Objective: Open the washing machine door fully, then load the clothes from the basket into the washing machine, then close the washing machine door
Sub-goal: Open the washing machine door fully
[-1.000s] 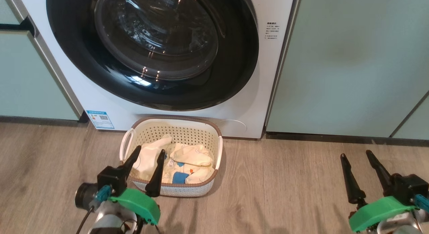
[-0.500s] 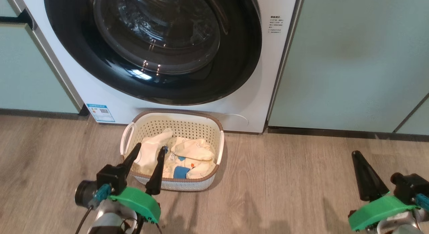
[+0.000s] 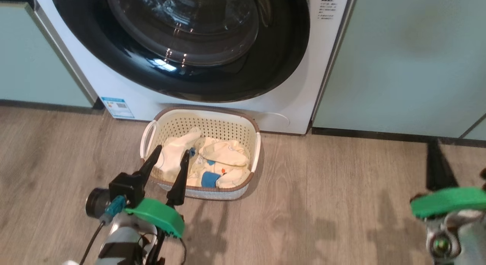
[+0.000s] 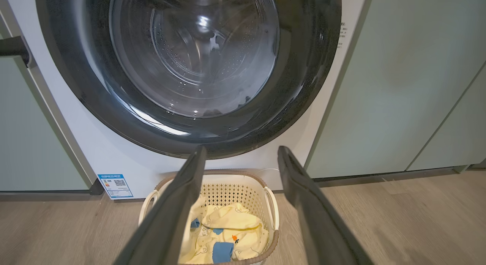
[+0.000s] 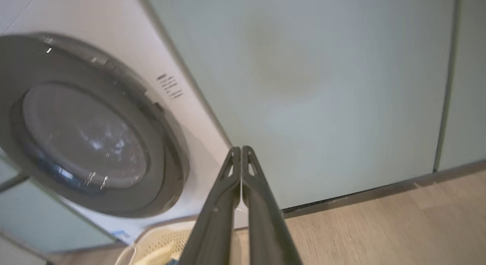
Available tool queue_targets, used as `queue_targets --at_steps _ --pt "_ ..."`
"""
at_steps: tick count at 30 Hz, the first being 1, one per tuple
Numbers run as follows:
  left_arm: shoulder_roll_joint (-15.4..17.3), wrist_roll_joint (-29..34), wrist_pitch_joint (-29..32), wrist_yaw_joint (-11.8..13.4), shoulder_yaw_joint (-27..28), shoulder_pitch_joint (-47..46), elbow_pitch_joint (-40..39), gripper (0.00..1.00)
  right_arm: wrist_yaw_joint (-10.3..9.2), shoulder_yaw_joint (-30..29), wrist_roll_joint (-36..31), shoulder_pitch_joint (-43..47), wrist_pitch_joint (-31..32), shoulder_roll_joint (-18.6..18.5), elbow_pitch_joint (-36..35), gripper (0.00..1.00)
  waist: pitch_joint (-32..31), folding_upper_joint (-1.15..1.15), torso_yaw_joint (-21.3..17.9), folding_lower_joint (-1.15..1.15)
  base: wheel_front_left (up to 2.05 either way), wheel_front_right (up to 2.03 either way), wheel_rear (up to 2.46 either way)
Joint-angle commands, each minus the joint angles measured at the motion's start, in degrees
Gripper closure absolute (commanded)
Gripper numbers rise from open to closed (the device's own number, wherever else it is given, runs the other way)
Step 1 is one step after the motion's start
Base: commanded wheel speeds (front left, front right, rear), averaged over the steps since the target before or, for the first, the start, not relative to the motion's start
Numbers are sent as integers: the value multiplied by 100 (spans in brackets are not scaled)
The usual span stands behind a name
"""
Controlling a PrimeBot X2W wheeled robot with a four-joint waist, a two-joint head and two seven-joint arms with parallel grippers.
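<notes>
Washing machine door [image 3: 182, 44] not yet opened; clothes [image 3: 222, 158] seen in basket [image 3: 212, 123]. Left pincer [image 3: 172, 149] spread apart, right pincer [image 5: 241, 148] pressed together, empty.

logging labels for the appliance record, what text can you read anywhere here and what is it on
Blue sticker, lower left corner of the washing machine: QR code and print, too small to read.
Dark print block, upper right of its front: too small to read.
Nothing legible enough to quote.
</notes>
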Motion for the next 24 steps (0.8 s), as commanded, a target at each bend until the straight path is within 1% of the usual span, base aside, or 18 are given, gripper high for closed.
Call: queue_targets --at_steps 1,5,9,14,18,19,20,24 --pt "52 -1 -52 2 169 -319 -195 0 -17 172 357 -380 24 -41 -138 100 81 0 49 0 0 0 0" --pt "47 -12 -52 -13 139 -467 -221 0 -17 236 1784 -830 354 -41 -29 100 297 0 121 0 0 0 0" --pt "43 -11 -52 -27 106 -626 -251 0 -17 170 3324 -1356 898 -41 144 100 533 0 211 0 0 0 0" --pt "38 -24 -52 -45 62 -844 -267 0 -17 7 4799 -2153 1605 -41 408 100 810 0 341 0 0 0 0" --pt "33 -36 -52 -50 19 -958 -272 0 -17 -75 5726 -2805 2118 -41 713 100 962 0 424 0 0 0 0" --pt "32 -40 -52 -51 7 -982 -273 0 -17 -75 5820 -2964 2183 -41 807 100 990 0 444 0 0 0 0" --pt "30 -53 -52 -52 -22 -1017 -261 0 -17 -35 6052 -3256 2361 -41 1048 100 1020 0 488 0 0 0 0" --pt "26 -86 -52 -54 -77 -1092 -250 0 -17 100 6529 -3844 2713 -41 1565 100 1101 0 594 0 0 0 0"
